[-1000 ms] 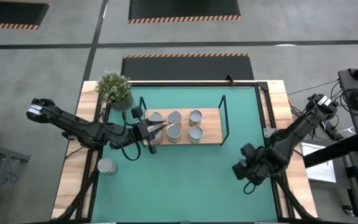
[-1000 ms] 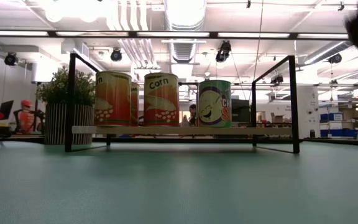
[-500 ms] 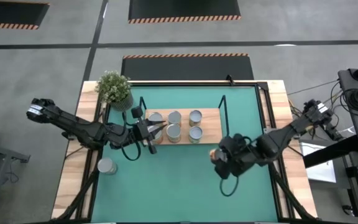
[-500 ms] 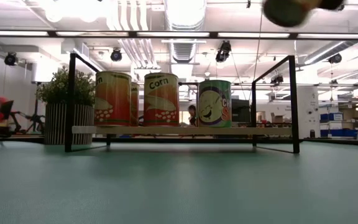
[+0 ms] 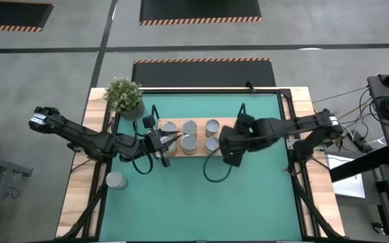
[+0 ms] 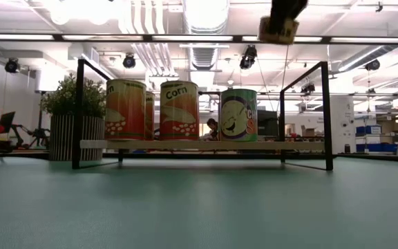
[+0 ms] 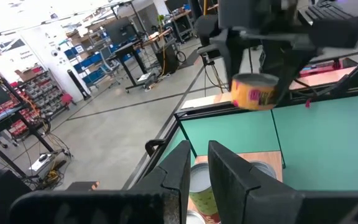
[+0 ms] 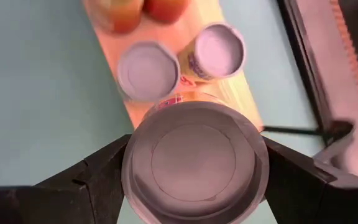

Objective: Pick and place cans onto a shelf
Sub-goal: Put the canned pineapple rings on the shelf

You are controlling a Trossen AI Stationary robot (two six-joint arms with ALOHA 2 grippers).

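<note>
The shelf (image 5: 200, 152), a wooden board in a black wire frame, stands on the green mat and holds several cans (image 5: 190, 127), upright on their bases (image 6: 179, 111). One more can (image 5: 116, 180) stands on the green mat near the table's left edge. My right gripper (image 5: 229, 148) is above the shelf's right part, shut on a yellow-labelled can (image 7: 257, 92), which also shows at the top of the low view (image 6: 278, 28). My left gripper (image 7: 199, 152) hovers high over the shelf's left end (image 5: 164, 143), fingers nearly together, empty. My right gripper pinches the can's round side wall (image 8: 129, 174) between its two fingers, one on each opposite side. The fingers come from above, pointing down. The can hangs about upright, its top (image 8: 194, 162) toward the wrist, lifted clear above the board and the cans on it.
A potted plant (image 5: 123, 94) stands at the shelf's far left corner. The frame's upright posts (image 6: 325, 114) rise at the shelf's ends. The green mat (image 5: 201, 199) lies open on the near side of the shelf.
My right gripper has swung from the table's near right part toward the far and left, carrying the can to above the shelf's right part; the can has come into the low view at the top.
</note>
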